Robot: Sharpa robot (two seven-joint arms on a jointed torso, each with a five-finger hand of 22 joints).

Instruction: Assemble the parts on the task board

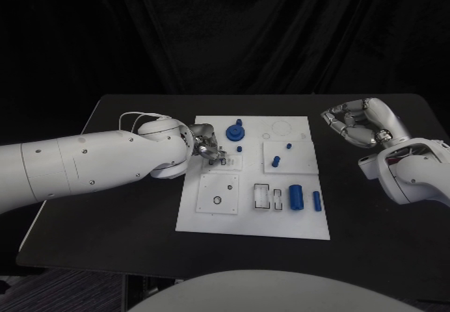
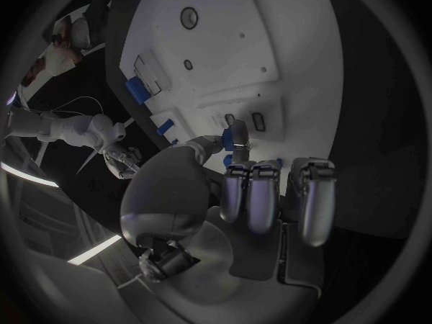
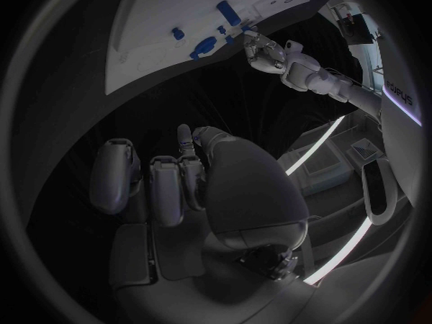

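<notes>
The white task board lies mid-table. My left hand hovers over its upper left, above a small white block. In the left wrist view my left hand has its thumb and a fingertip closed on a small blue part. A blue gear-shaped part sits just beyond that hand. Blue pegs stand mid-board, and a blue cylinder lies at the lower right. My right hand stays off the board to the right, fingers curled in on nothing. It appears again as my right hand, with the board beyond it.
A square plate with a ring hole and two white slots sit on the board's lower half. Bare black table surrounds the board, with its near edge at the front.
</notes>
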